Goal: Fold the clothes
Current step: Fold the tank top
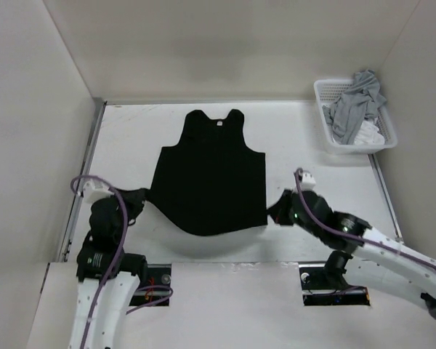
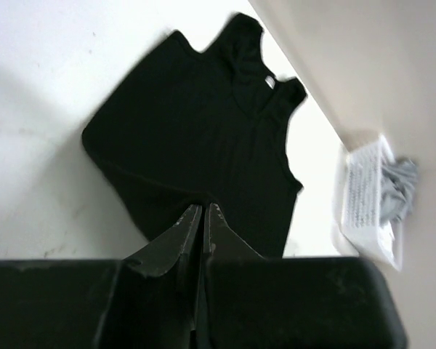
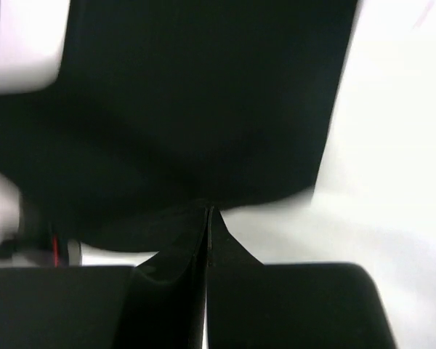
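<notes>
Right now the black top [image 1: 211,174] is spread out with its hem end lifted off the table [image 1: 123,145], off to the left of the white basket [image 1: 320,102]. Its neck end is sitting about level with the basket, and its hem end is pointing away from it, toward the arms. The basket is holding a grey garment [image 1: 352,102] and a white garment [image 1: 369,134], both well apart from the top.

The 2 grippers are working the hem. The right gripper [image 1: 275,213] is sitting at the hem corner on the basket's side and the left gripper [image 1: 143,198] at the corner on the far side from the basket. Both are pressed fully together, and from each wrist view the fingertips are meeting right on the black cloth, so I am taking it that each is pinching a corner. How much fabric each is holding I cannot tell, black on black.

To me the risk is lying in that thin pinch. If 1 corner is caught by only a sliver, it may be slipping free as the hem is carried over, leaving a crooked fold. The hem between the 2 grips is bowing, so the slack middle could be dragging and bunching. If 1 arm is travelling faster, the top will be skewing toward or away from the basket.
</notes>
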### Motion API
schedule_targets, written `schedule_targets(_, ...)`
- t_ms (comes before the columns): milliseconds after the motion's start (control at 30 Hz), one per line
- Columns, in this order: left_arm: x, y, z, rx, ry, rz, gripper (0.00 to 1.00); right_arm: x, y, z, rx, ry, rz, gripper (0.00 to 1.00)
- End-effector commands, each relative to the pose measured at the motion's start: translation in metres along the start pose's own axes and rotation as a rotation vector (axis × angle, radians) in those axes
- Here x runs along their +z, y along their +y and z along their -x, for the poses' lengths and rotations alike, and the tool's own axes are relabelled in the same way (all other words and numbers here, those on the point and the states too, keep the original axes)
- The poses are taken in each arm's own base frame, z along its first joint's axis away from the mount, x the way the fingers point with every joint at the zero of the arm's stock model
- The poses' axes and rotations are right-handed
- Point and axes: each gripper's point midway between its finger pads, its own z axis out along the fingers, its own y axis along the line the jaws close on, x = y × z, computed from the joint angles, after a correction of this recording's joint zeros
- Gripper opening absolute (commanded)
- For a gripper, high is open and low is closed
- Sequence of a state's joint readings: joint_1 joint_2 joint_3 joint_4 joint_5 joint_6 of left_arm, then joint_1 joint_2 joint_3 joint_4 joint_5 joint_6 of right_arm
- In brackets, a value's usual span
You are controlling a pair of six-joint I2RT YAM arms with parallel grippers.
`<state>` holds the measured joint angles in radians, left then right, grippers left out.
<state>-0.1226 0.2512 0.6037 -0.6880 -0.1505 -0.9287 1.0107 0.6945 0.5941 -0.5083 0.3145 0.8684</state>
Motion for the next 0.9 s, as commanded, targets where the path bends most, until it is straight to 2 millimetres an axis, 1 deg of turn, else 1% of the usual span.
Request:
schedule_targets(0,0.057,-0.034,0.041,-0.042,-0.158,-0.040,0.00,0.037,0.024,0.109,-0.020,-0.256,0.065,0.00)
schedule_targets(33,0.075,-0.040,0.049,-0.055,-0.182,-0.032,0.00,0.049,0.019,0.136,0.003,-0.295,0.058,0.00)
schedule_targets(67,0.093,-0.051,0.058,-0.056,-0.205,-0.031,0.00,0.060,0.016,0.162,0.020,-0.332,0.058,0.00)
schedule_targets(100,0.113,-0.061,0.069,-0.050,-0.229,-0.025,0.00,0.068,0.014,0.180,0.032,-0.355,0.060,0.00)
schedule_targets(133,0.129,-0.066,0.076,-0.050,-0.244,-0.013,0.00,0.082,0.011,0.208,0.047,-0.383,0.065,0.00)
schedule_targets(200,0.179,-0.081,0.096,-0.031,-0.270,0.007,0.01,0.105,0.004,0.252,0.066,-0.414,0.056,0.00)
schedule_targets(233,0.197,-0.084,0.102,-0.031,-0.272,0.013,0.01,0.114,0.000,0.267,0.073,-0.420,0.049,0.00)
schedule_targets(267,0.221,-0.090,0.106,-0.029,-0.256,0.012,0.01,0.126,-0.004,0.286,0.080,-0.428,0.044,0.00)
schedule_targets(333,0.270,-0.099,0.102,-0.037,-0.206,0.008,0.02,0.154,-0.019,0.319,0.106,-0.432,0.023,0.00)
schedule_targets(400,0.317,-0.106,0.100,-0.023,-0.186,0.017,0.04,0.181,-0.032,0.346,0.130,-0.426,0.004,0.00)
schedule_targets(433,0.339,-0.108,0.099,-0.012,-0.181,0.024,0.07,0.197,-0.040,0.358,0.147,-0.429,-0.011,0.00)
schedule_targets(467,0.357,-0.108,0.096,-0.006,-0.166,0.028,0.13,0.212,-0.046,0.367,0.165,-0.423,-0.015,0.04)
schedule_targets(500,0.370,-0.108,0.092,0.001,-0.144,0.032,0.21,0.226,-0.052,0.371,0.187,-0.410,-0.021,0.12)
schedule_targets(533,0.377,-0.104,0.085,0.003,-0.117,0.046,0.29,0.237,-0.057,0.370,0.207,-0.389,-0.032,0.26)
schedule_targets(567,0.375,-0.098,0.082,-0.001,-0.103,0.065,0.37,0.243,-0.060,0.365,0.217,-0.370,-0.040,0.37)
schedule_targets(600,0.368,-0.091,0.082,-0.017,-0.100,0.080,0.43,0.243,-0.063,0.359,0.218,-0.359,-0.052,0.44)
schedule_targets(633,0.356,-0.083,0.085,-0.025,-0.112,0.091,0.44,0.238,-0.068,0.353,0.214,-0.364,-0.070,0.48)
schedule_targets(667,0.342,-0.075,0.085,-0.029,-0.120,0.101,0.44,0.234,-0.068,0.346,0.208,-0.373,-0.077,0.49)
schedule_targets(733,0.309,-0.056,0.079,-0.045,-0.137,0.123,0.44,0.220,-0.061,0.327,0.189,-0.385,-0.075,0.49)
schedule_targets(767,0.285,-0.043,0.070,-0.059,-0.152,0.130,0.43,0.213,-0.058,0.315,0.179,-0.380,-0.073,0.49)
schedule_targets(800,0.271,-0.034,0.061,-0.056,-0.154,0.133,0.42,0.208,-0.053,0.298,0.166,-0.363,-0.070,0.45)
schedule_targets(867,0.240,-0.012,0.030,-0.038,-0.133,0.139,0.41,0.198,-0.047,0.263,0.140,-0.329,-0.057,0.29)
